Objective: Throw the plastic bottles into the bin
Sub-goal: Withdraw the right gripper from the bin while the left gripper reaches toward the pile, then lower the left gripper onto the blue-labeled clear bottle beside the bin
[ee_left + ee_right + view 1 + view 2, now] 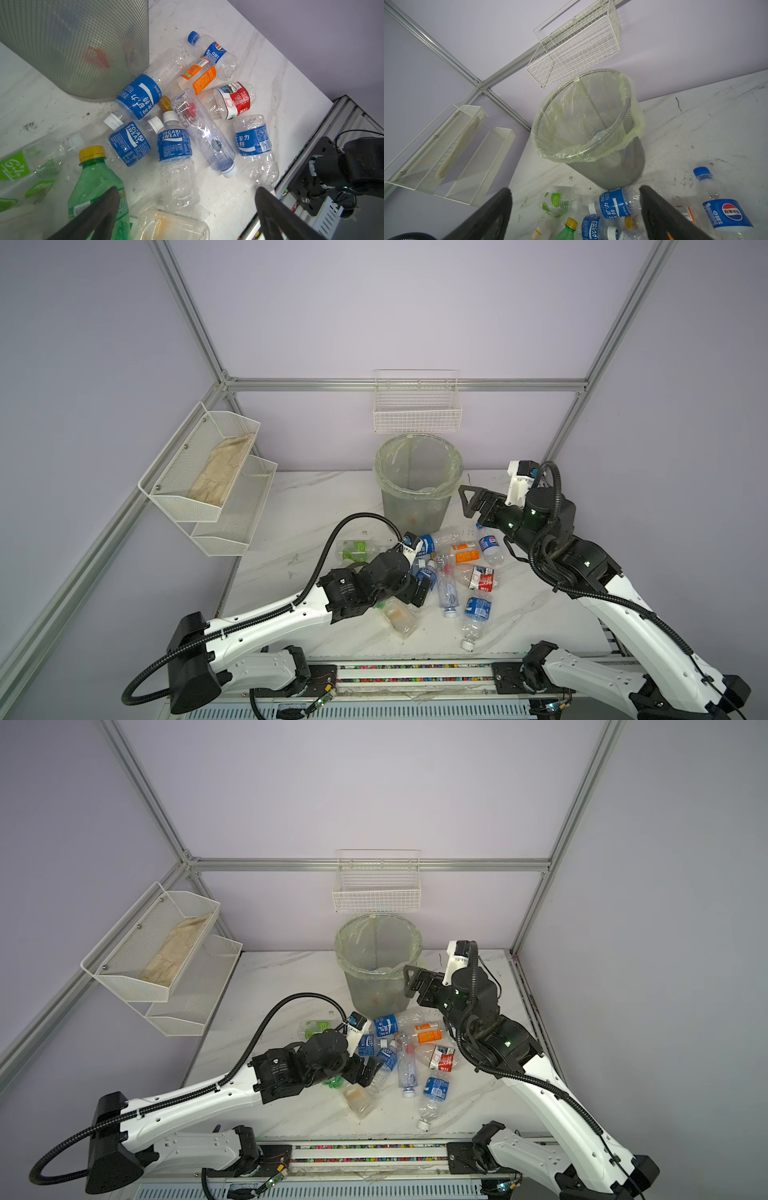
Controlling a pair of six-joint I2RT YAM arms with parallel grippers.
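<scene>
The bin (417, 485) (591, 128), grey mesh with a pale green bag, stands at the back of the marble table. Several plastic bottles (453, 568) (174, 149) lie in a heap in front of it, among them a green one with a yellow cap (95, 182), a Pepsi one (724, 214) and an orange-labelled one (199, 76). My left gripper (419, 593) (187, 193) hangs open low over the near left of the heap, holding nothing. My right gripper (469, 502) (575, 190) is open and empty, raised beside the bin's right wall.
A white wire basket (417, 406) hangs on the back wall above the bin. A white two-tier mesh shelf (208, 477) holding a beige cloth is fixed at the left. A clear squat jar (401, 616) lies by the left gripper. The table's front rail (415, 672) runs between the arm bases.
</scene>
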